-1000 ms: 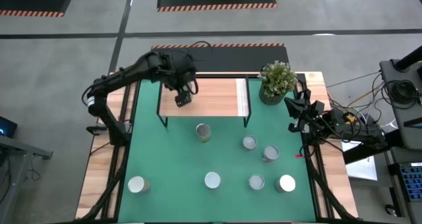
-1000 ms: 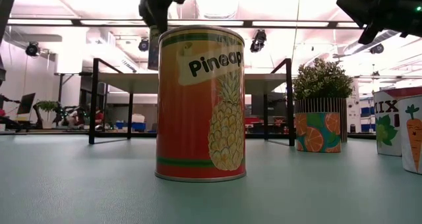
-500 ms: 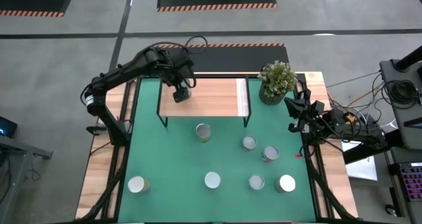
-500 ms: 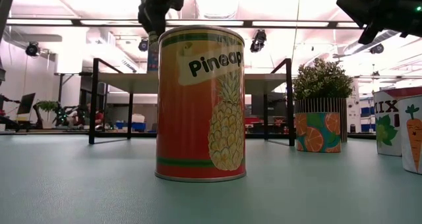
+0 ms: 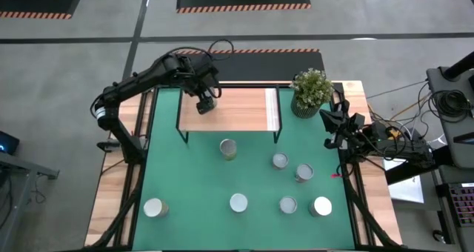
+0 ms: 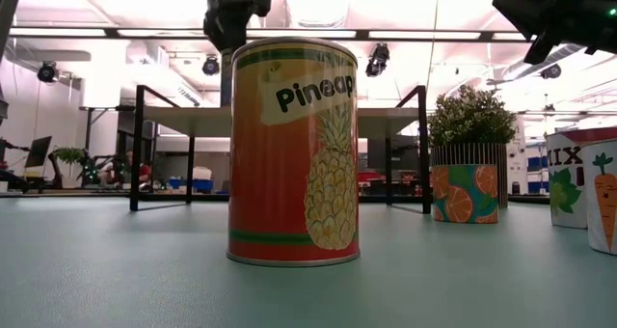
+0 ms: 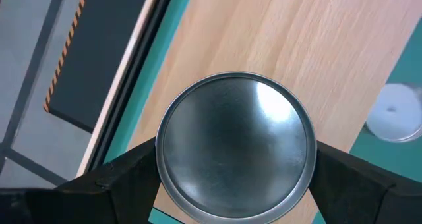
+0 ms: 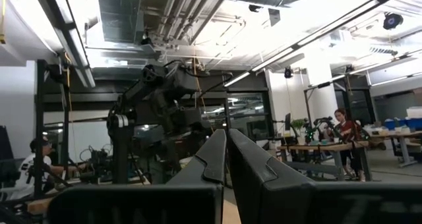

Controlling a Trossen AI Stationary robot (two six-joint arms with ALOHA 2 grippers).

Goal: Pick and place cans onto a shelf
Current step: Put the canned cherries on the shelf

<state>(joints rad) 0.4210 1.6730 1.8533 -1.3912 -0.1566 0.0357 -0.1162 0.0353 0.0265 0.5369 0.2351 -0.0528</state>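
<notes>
— What do the arms look like?

— Both are dark, nearly black, built of jointed tubular segments. The left arm (image 5: 141,81) has a pale grey band near its base joint and a thin black cable looping above its wrist, toward twelve o'clock.

— And the right arm (image 5: 370,137)?

— Blocky and black, trailed by a tangle of dark cables and some yellow wiring at three o'clock.

— The jaws?

— Matte black, flat-sided and wedge-shaped; the right gripper (image 8: 226,159) narrows to thin edges.
</notes>
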